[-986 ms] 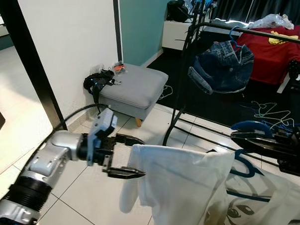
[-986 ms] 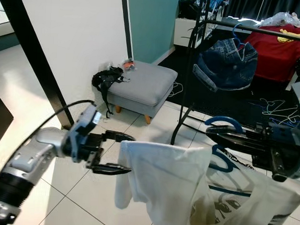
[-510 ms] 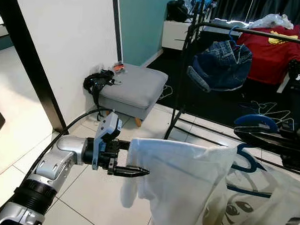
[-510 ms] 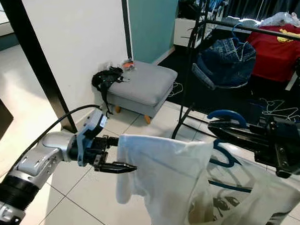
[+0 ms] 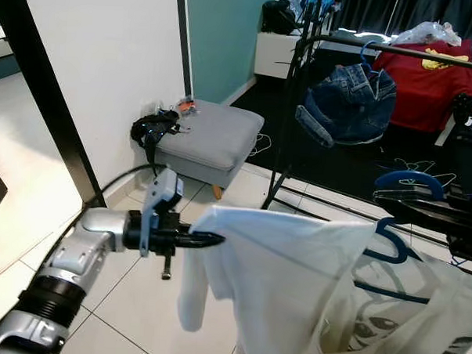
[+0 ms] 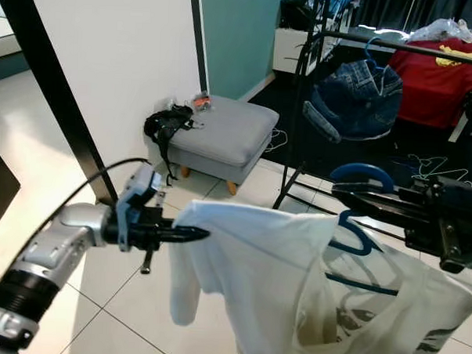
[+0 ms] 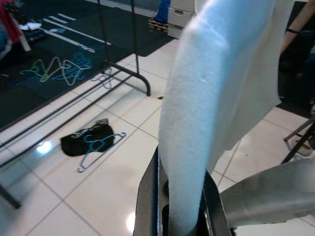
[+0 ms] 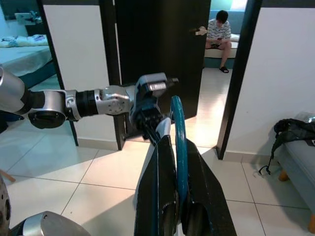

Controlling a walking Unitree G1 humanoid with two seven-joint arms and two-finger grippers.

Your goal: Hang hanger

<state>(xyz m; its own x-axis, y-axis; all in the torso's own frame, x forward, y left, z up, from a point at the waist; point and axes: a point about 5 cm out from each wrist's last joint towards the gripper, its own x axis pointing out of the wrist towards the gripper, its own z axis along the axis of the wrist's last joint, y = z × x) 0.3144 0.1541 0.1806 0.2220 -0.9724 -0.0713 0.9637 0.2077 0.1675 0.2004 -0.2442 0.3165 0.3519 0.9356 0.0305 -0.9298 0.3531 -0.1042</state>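
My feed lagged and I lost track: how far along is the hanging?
Done: the white shirt is on the blue hanger. In hand: the right end effector grips the hanger's hook, and the left end effector is shut on the shirt's shoulder. Left: get the hook onto the rack's rail, beside the jeans, then release.
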